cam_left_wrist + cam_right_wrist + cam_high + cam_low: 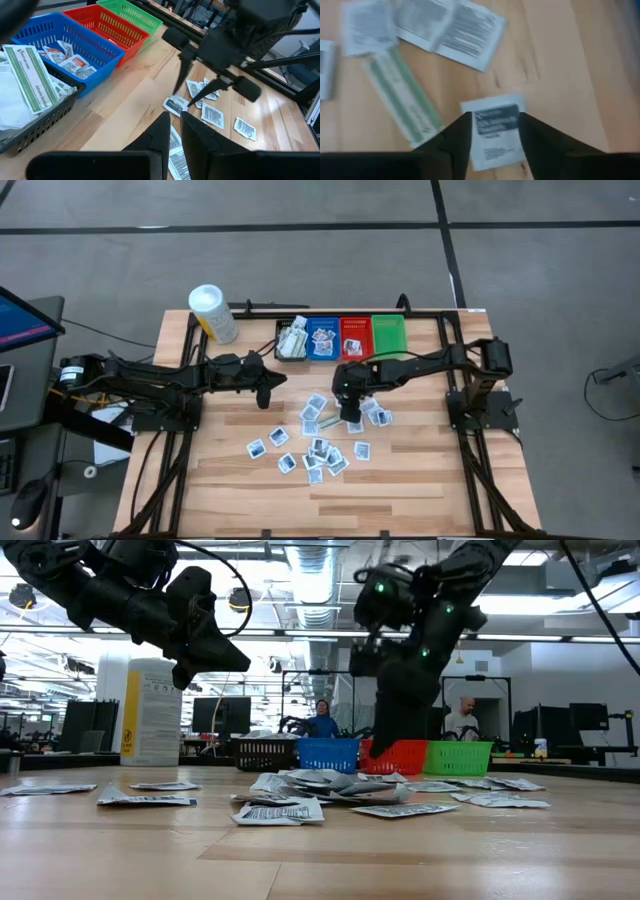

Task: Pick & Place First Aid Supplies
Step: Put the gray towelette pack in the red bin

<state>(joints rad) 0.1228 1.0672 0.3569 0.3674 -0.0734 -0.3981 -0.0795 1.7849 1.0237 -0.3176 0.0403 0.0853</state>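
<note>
The right gripper (352, 418) stands low over the scattered first aid packets (318, 442) at the centre of the high view, its fingers (456, 137) apart with a white packet bearing a dark blue label (495, 129) lying on the wood between them (whether the fingers touch that packet cannot be told). In the right wrist view a long green-striped packet (402, 100) lies just beside it, and further white packets (445, 27) lie toward the upper part of that frame. The left gripper (268, 387) hangs above the table to the left of centre in the high view, clear of the pile, with its fingers (200, 142) nearly together and nothing visible between them. The packets lie loose on the wooden table (420, 480), spread from the centre toward the lower middle of the high view. Four bins sit in a row at the upper centre of the table: a black bin (291, 340) holding pale packets, a blue bin (322, 337) holding several packets, a red bin (355, 337) holding one packet and a green bin (389, 332). A white tub with a yellow label (213, 313) stands at the upper left of the table. In the low view two people (322, 720) show in the room behind the bins.
</note>
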